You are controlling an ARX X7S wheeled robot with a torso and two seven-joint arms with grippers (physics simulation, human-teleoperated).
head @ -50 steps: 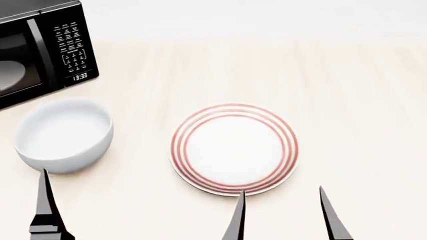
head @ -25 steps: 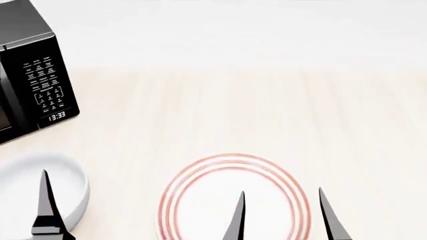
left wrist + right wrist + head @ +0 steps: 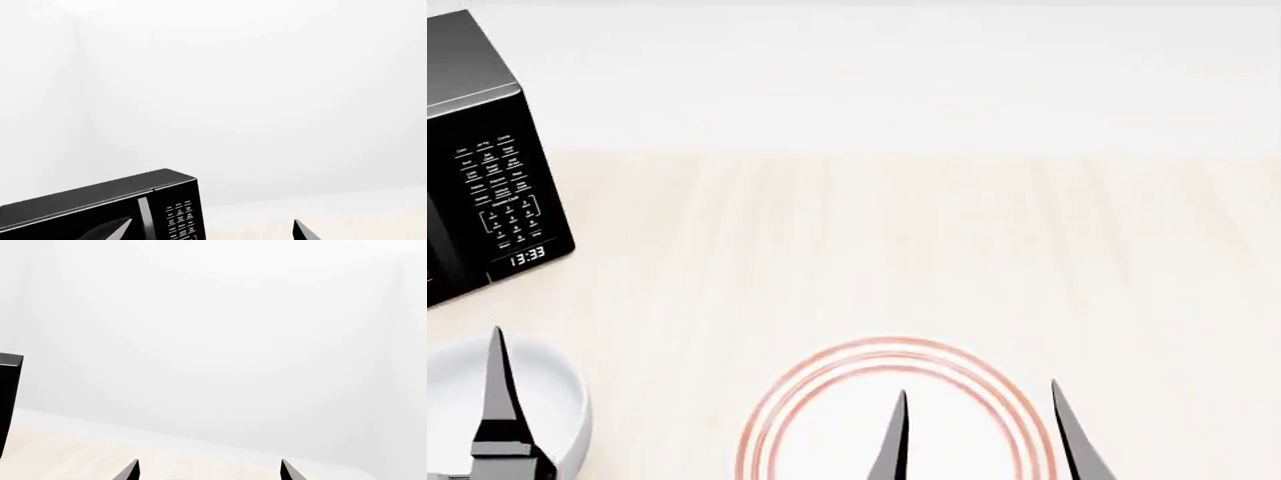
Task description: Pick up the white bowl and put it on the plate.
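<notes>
A pale wooden table (image 3: 961, 250) fills the head view, with the white bowl (image 3: 554, 400) cut off at the lower left corner and the plate (image 3: 827, 385), ringed in red, cut off at the bottom centre; the two sit apart with bare table between them, the bowl not yet on the plate. A black microwave (image 3: 487, 170) stands at the far left, its keypad facing the camera and its clock reading 13:33. The right gripper (image 3: 981, 440) hangs over the plate with its two dark fingers spread, holding nothing; the right wrist view confirms the gap, with both tips poking up against a blank white wall (image 3: 213, 330) and the table edge. Only one finger of the left gripper (image 3: 497, 400) shows in the head view, rising in front of the bowl's interior. In the left wrist view, two dark tips stand wide of each other and nothing lies between them, while the microwave looms just beyond. Whether that finger touches the bowl cannot be told.
</notes>
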